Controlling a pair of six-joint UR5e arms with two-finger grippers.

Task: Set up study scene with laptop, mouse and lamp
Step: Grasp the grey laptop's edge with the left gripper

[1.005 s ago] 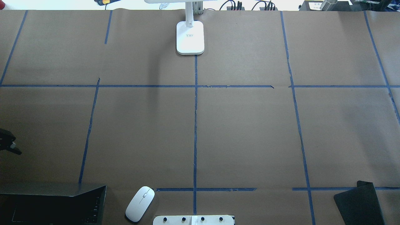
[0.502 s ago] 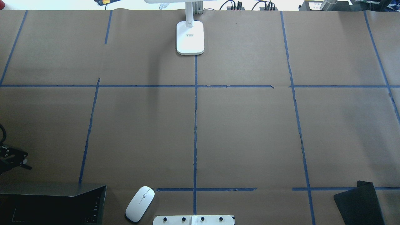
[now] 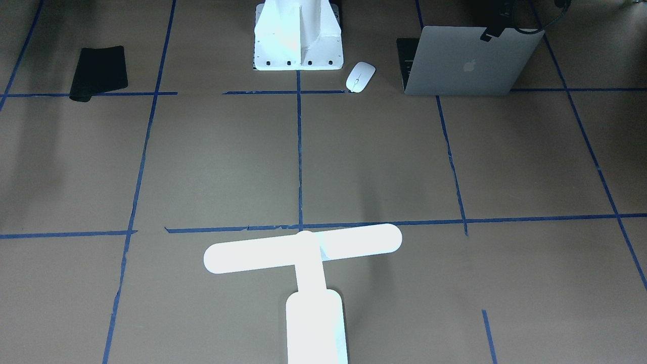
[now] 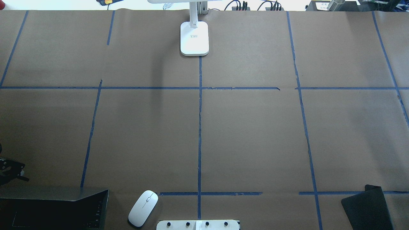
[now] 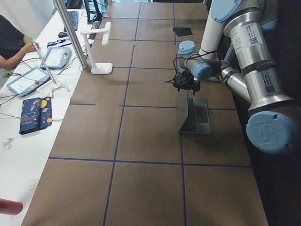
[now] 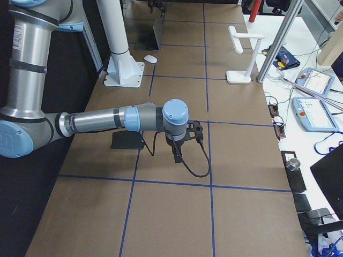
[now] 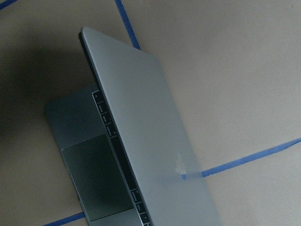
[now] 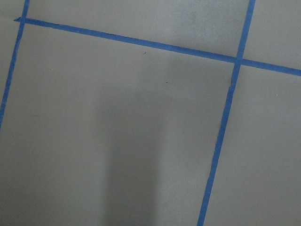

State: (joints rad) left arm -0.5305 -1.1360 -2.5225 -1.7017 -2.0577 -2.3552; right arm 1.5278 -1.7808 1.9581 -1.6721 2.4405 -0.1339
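Hovering left hand [image 5: 182, 84] just over the laptop [image 3: 465, 65] lid edge; it's wide open, not gripping. Right hand [image 6: 175, 148] over bare surface [image 4: 255, 134], wide open. Laptop near-left corner, mouse [image 3: 360, 77] beside it, lamp [image 3: 303, 250] far centre. Nothing looks arranged yet.

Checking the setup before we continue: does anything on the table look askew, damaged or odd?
Nothing spilled or damaged. The black mat lies skewed to the blue tape grid with one edge curled up. The mouse also sits diagonally. The laptop and lamp look intact.
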